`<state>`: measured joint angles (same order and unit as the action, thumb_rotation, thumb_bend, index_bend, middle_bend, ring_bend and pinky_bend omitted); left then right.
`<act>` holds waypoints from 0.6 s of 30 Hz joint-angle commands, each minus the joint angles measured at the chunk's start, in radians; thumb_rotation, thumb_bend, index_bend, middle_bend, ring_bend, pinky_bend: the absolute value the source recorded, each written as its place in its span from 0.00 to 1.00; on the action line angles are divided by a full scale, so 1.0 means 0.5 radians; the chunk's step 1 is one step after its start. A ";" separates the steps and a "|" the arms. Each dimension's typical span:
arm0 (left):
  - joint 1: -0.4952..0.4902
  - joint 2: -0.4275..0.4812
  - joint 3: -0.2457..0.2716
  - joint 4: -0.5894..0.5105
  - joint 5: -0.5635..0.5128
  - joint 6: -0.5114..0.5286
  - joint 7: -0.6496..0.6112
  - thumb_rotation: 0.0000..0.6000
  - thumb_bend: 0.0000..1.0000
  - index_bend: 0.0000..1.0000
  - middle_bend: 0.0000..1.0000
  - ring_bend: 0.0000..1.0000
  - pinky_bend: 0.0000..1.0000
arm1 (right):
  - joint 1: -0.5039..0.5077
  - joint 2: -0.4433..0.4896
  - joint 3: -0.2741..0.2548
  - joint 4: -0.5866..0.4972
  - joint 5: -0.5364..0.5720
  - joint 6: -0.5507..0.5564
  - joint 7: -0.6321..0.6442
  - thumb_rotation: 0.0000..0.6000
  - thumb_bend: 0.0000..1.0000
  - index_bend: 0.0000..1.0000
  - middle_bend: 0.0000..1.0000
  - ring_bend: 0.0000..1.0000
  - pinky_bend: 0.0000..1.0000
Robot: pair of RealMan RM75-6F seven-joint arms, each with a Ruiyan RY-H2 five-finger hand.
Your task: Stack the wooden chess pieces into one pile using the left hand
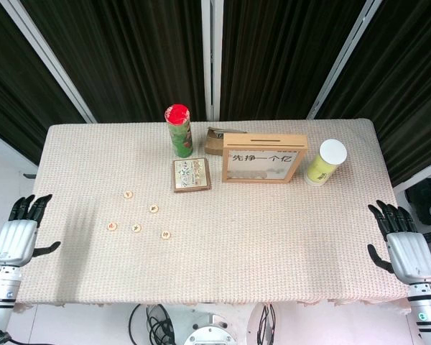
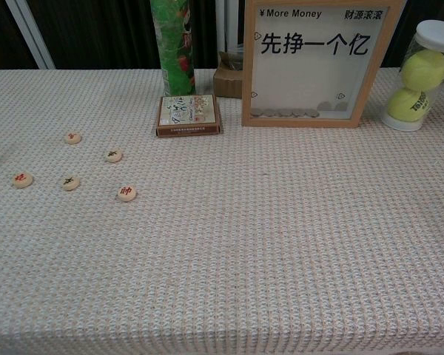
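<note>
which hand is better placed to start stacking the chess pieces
Left. The chess pieces lie scattered on the table's left half, much nearer the open left hand than the right hand, which waits by the right edge.

From my station I see my left robot hand (image 1: 16,233) as a silver-grey ribbed metal palm with glossy black fingers (image 1: 30,208) and a black thumb. My right robot hand (image 1: 405,248) matches it. Below each palm sits a silver cylindrical wrist with a dark band.

Five chess pieces (image 1: 137,228) lie scattered, unstacked.
</note>
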<state>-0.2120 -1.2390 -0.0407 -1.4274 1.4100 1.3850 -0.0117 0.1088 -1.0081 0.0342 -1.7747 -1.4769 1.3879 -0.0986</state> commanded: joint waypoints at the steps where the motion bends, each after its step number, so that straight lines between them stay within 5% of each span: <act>1: 0.002 0.007 -0.009 -0.014 -0.008 -0.007 -0.008 1.00 0.11 0.04 0.10 0.00 0.01 | 0.000 0.005 -0.004 -0.003 -0.002 -0.005 0.009 1.00 0.34 0.00 0.00 0.00 0.00; 18: -0.085 0.050 -0.023 -0.204 0.044 -0.143 0.128 1.00 0.11 0.04 0.10 0.00 0.01 | 0.016 0.019 0.002 -0.009 -0.034 -0.011 0.071 1.00 0.34 0.00 0.00 0.00 0.00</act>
<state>-0.2381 -1.2151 -0.0492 -1.5154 1.4286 1.3338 0.0341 0.1168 -0.9985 0.0353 -1.7791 -1.4938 1.3825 -0.0631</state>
